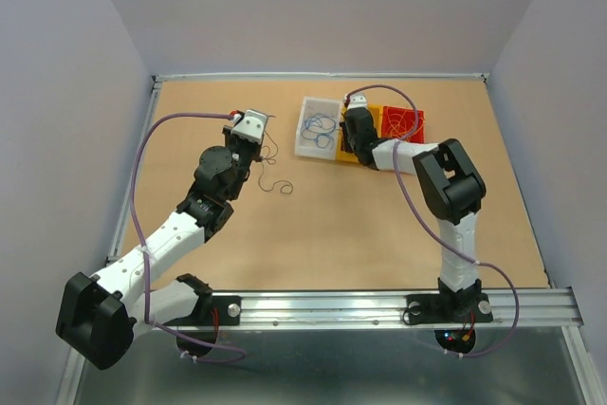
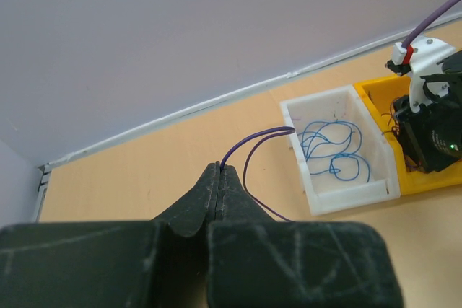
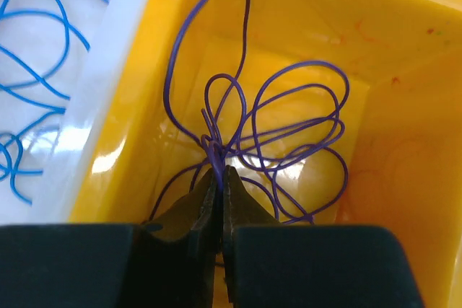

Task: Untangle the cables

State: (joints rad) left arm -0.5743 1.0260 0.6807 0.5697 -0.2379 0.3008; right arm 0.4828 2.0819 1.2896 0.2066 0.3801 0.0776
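Observation:
My left gripper (image 1: 252, 130) hovers over the table left of the white bin (image 1: 303, 150), shut on a thin purple cable (image 2: 254, 137) that loops out from its tips (image 2: 219, 168) and back under the fingers. My right gripper (image 1: 354, 121) reaches into the yellow bin (image 1: 376, 119). Its tips (image 3: 219, 171) are shut on the gathered middle of a bundle of purple cables (image 3: 289, 117) whose loops fan out inside the bin (image 3: 404, 142). Blue cables (image 1: 319, 125) lie curled in the white bin (image 2: 354, 194). The cable in my left gripper hangs loose over the table.
A red bin (image 1: 420, 130) holding yellow-orange wires (image 1: 398, 122) stands right of the yellow bin. The three bins sit in a row at the back centre. The table's raised back edge (image 1: 322, 75) and grey walls enclose the work area.

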